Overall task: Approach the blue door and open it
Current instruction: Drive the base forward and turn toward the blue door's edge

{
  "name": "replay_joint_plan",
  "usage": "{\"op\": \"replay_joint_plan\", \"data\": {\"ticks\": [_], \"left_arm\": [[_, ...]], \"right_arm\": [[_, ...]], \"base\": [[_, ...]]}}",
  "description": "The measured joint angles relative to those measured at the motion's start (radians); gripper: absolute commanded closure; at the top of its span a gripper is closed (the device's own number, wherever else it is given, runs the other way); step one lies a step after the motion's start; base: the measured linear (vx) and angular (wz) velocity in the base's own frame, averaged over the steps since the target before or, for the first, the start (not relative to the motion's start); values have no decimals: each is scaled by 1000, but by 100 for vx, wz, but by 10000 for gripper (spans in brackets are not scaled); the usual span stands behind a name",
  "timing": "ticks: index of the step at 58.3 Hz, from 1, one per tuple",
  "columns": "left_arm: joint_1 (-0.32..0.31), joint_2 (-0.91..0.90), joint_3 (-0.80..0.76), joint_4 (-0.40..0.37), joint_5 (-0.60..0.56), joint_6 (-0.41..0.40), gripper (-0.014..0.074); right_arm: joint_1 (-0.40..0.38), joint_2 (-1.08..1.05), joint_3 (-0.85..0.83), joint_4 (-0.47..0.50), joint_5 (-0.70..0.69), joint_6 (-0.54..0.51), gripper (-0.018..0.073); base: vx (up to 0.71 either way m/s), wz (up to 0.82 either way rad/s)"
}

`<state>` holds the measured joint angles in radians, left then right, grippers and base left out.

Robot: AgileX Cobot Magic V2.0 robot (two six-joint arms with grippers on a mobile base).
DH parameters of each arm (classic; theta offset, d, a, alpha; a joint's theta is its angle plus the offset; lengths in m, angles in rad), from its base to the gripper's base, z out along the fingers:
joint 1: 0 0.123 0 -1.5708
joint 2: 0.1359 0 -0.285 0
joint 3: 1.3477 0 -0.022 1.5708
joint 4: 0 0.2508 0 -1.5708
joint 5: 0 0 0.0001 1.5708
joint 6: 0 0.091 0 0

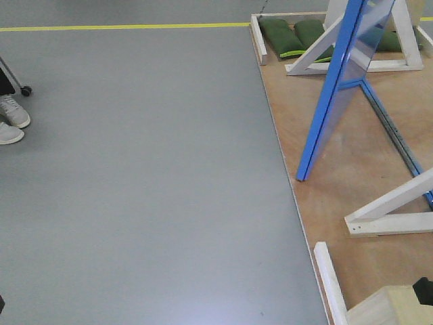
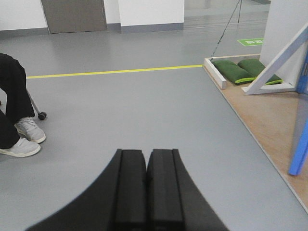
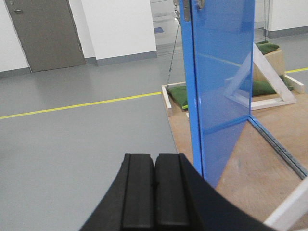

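The blue door (image 3: 224, 82) is a glossy bright-blue panel standing swung out from its frame on a wooden platform (image 3: 250, 159). Silver lock hardware (image 3: 185, 9) shows at its top edge in the right wrist view; the lever handle is cut off. The door also shows in the front view (image 1: 342, 88) and at the right edge of the left wrist view (image 2: 301, 144). My right gripper (image 3: 154, 161) is shut and empty, just left of the door's near edge. My left gripper (image 2: 146, 156) is shut and empty over the grey floor, far left of the door.
White wooden frame braces (image 1: 399, 210) stand on the platform. Green sandbags (image 1: 291, 34) lie at its back corner. A white kerb (image 1: 331, 281) edges the platform. A seated person's feet (image 2: 21, 139) and a chair castor are at the left. A yellow floor line (image 2: 115, 72) crosses behind.
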<state>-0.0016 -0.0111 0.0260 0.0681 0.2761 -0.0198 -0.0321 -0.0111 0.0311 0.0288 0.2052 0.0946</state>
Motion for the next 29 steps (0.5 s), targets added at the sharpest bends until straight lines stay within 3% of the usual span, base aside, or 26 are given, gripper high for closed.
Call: {"op": "replay_joint_plan", "data": {"ticks": [29], "left_arm": [[0,0,0,0,0,0,524]], "right_arm": [[0,0,0,0,0,0,547]], "base": [[39,5]]}}
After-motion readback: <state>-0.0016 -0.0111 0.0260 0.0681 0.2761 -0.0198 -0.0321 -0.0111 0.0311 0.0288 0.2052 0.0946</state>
